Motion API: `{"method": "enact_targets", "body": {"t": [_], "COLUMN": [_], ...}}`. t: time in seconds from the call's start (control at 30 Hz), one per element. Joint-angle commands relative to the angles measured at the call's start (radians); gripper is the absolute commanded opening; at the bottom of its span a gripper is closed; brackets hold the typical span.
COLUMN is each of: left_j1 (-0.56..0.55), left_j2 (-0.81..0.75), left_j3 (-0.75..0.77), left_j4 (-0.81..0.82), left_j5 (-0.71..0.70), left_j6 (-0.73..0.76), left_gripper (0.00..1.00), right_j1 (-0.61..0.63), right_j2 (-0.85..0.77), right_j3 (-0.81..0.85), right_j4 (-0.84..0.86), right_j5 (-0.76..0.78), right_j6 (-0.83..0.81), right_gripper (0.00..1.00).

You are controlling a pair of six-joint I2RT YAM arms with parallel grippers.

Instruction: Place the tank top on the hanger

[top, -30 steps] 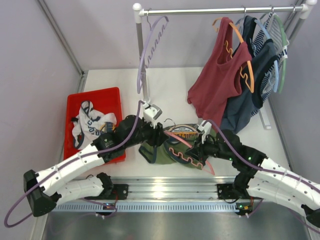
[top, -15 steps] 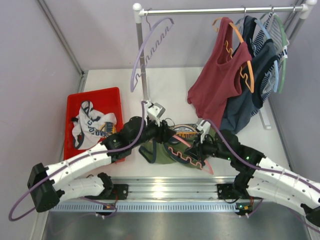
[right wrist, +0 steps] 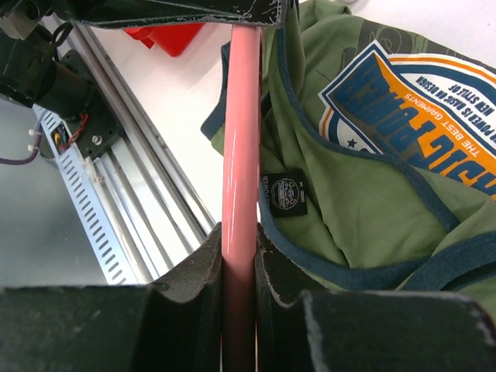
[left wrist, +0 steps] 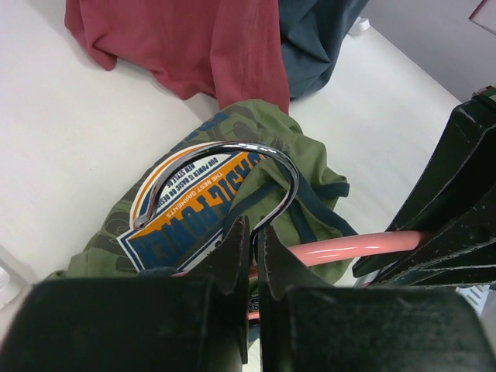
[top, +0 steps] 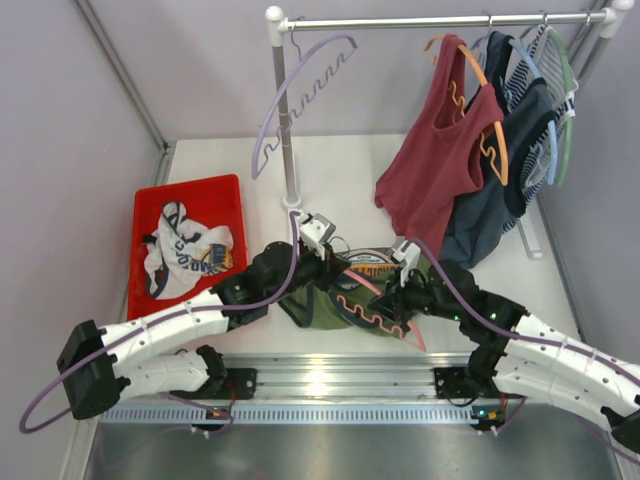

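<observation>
A: Tank top point(left wrist: 304, 146), where is it?
B: Bunched on the worktop point(left wrist: 77, 116), under the hanger point(right wrist: 240, 155). Your left pincer point(left wrist: 252, 232) pinches the hook; your right pincer point(right wrist: 239, 240) grips the pink bar. Poke one end gently into the neck hole.

Right pincer point(right wrist: 239, 242) clamps hanger point(right wrist: 242, 139) (tank top point(right wrist: 364, 209) alongside)
</observation>
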Motion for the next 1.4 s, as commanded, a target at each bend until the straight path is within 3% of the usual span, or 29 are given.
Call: {"method": "enact_targets", "body": {"t": [0.0, 0.13, 0.2, 0.3, 0.43, 0.63, 0.77, 0.9, 1.37], "left_j1": [0.004, -0.002, -0.004, -0.005, -0.010, -0.016, -0.019, -0.027, -0.042], "left_j2": [0.004, -0.012, -0.017, -0.023, -0.034, -0.054, -0.059, -0.057, -0.066], "left_j3": [-0.003, -0.006, -0.006, -0.006, -0.010, -0.012, -0.013, -0.009, -0.004], "left_j4": [0.071, 0.056, 0.040, 0.025, 0.017, -0.001, -0.006, -0.004, -0.004], "left_j5": [-0.031, -0.013, -0.014, -0.017, -0.033, -0.048, -0.050, -0.050, -0.086], "left_j6": [0.034, 0.069, 0.082, 0.099, 0.109, 0.126, 0.129, 0.131, 0.132], "left_gripper": [0.00, 0.00, 0.00, 0.00, 0.00, 0.00, 0.00, 0.00, 0.00], "right_j1": [0.015, 0.015, 0.015, 0.015, 0.015, 0.014, 0.009, -0.023, -0.123], "right_j2": [-0.013, -0.015, -0.018, -0.018, -0.024, -0.012, 0.023, 0.043, 0.132], "right_j3": [0.035, 0.069, 0.082, 0.112, 0.158, 0.260, 0.227, 0.150, -0.040], "right_j4": [0.063, -0.024, -0.061, -0.119, -0.212, -0.461, -0.520, -0.468, -0.185], "right_j5": [0.021, 0.084, 0.119, 0.170, 0.252, 0.509, 0.532, 0.477, 0.293], "right_j6": [0.021, 0.055, 0.077, 0.104, 0.142, 0.284, 0.369, 0.411, 0.411], "right_gripper": [0.00, 0.08, 0.26, 0.45, 0.56, 0.53, 0.49, 0.42, 0.44]}}
